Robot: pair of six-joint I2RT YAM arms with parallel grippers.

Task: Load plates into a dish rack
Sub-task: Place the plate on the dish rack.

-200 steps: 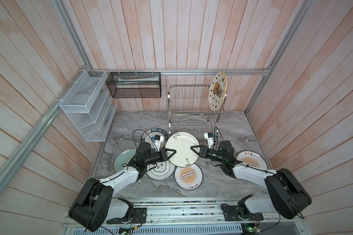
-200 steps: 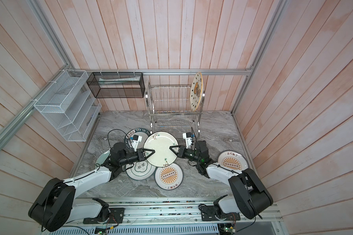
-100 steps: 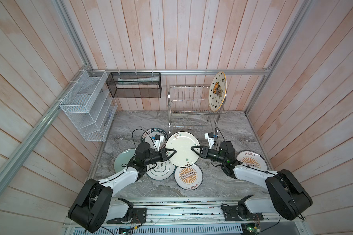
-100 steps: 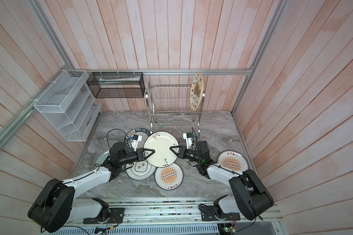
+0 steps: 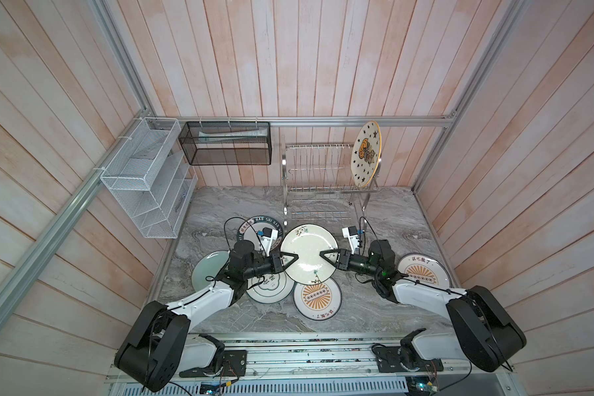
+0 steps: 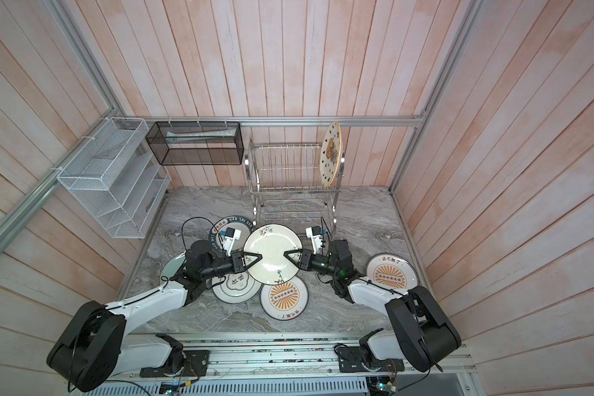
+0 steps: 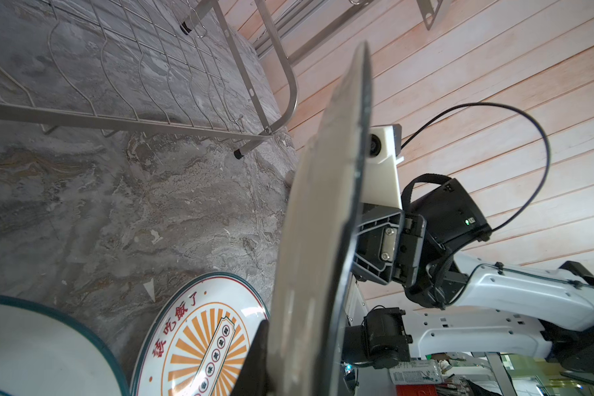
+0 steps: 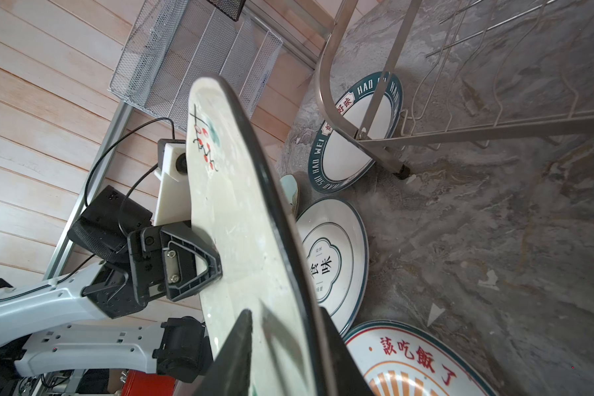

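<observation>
A cream floral plate (image 5: 307, 255) (image 6: 275, 253) hangs level above the table between both arms. My left gripper (image 5: 290, 258) (image 7: 288, 363) is shut on its left rim. The right gripper (image 5: 324, 255) (image 8: 285, 349) straddles the opposite rim, its upper finger lifted slightly off the plate's face. The dish rack (image 5: 318, 178) stands behind, with the black-starred plate (image 5: 366, 154) upright at its right end. Flat on the table lie a green-lettered plate (image 5: 251, 224), a pale green plate (image 5: 208, 271), a quatrefoil plate (image 5: 270, 288) and two sunburst plates (image 5: 318, 298) (image 5: 422, 271).
A white mesh organizer (image 5: 148, 178) hangs on the left wall and a black mesh basket (image 5: 225, 144) on the back rail. The rack's front legs (image 8: 396, 168) stand close behind the held plate. Wooden walls close in the marble table (image 5: 384, 212).
The right gripper's jaws have widened around the plate's rim. The left gripper and the plate have shifted slightly.
</observation>
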